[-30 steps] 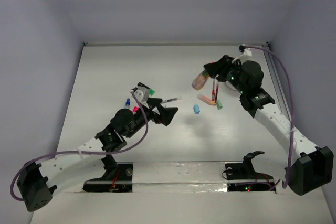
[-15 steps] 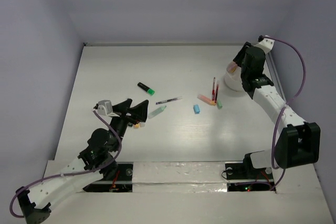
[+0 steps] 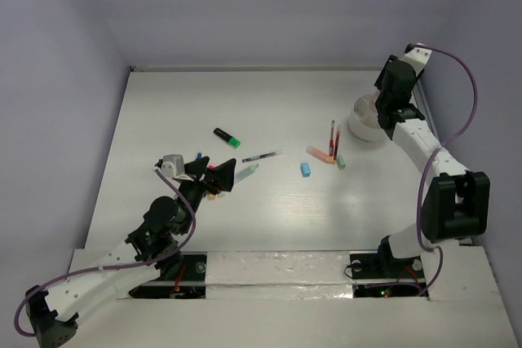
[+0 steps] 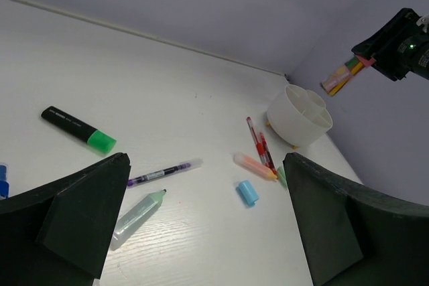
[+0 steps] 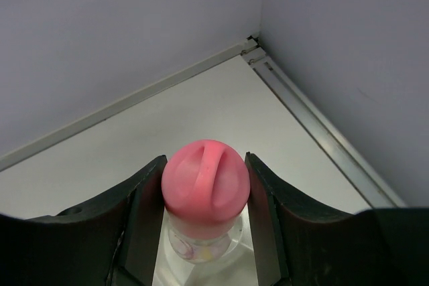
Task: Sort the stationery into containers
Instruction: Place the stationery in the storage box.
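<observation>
My right gripper [image 5: 204, 165] is clamped on a pink-capped marker [image 5: 204, 182], one finger pressed to each side of the cap. It holds the marker tilted in the air, above the white cup [image 4: 289, 125] and off its right side. The cup stands upright on the table, open, with dividers inside. My left gripper [image 4: 206, 189] is spread wide with nothing between its fingers, high over the table and well to the left of the cup. Just left of the cup lie two red pens [image 4: 257, 144] side by side, an orange marker [image 4: 253, 165] at their near end, and a blue eraser [image 4: 247, 192] a little further out. Further left of the cup come a purple pen [image 4: 163, 173] and a pale-green marker [image 4: 137, 211], and farthest from it a black highlighter [image 4: 77, 127] with a green cap
</observation>
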### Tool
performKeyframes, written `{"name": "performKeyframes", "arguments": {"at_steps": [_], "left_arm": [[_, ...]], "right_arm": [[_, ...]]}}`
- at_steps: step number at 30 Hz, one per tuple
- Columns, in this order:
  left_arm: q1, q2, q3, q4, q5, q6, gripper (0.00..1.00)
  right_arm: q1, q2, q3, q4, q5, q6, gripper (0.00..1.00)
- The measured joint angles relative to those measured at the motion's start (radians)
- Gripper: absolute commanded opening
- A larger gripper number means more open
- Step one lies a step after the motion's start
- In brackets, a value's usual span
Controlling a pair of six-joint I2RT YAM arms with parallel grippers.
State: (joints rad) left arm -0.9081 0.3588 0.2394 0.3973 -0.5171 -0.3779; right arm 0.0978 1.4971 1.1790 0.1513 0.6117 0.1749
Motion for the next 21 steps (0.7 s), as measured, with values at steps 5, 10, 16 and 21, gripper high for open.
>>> {"name": "performKeyframes", "arguments": {"at_steps": [5, 10, 16, 21], "left_arm": [[0.000, 0.000, 0.000, 0.003, 0.008, 0.003, 0.99], [0.000, 0.008, 0.000, 0.006, 0.012, 0.003, 0.99], [0.000, 0.024, 0.000, 0.007, 0.012, 0.005, 0.99], [0.000, 0.024, 0.000, 0.007, 0.008, 0.007, 0.99]], "right_arm": [[-0.012, 0.050, 0.011, 0.024, 0.012, -0.036, 0.11], [-0.013, 0.102, 0.012, 0.027, 0.008, -0.047, 0.11], [-0.013, 0.117, 0.011, 0.029, -0.004, -0.043, 0.13], [-0.013, 0.117, -0.011, 0.060, -0.007, -0.047, 0.26]]}}
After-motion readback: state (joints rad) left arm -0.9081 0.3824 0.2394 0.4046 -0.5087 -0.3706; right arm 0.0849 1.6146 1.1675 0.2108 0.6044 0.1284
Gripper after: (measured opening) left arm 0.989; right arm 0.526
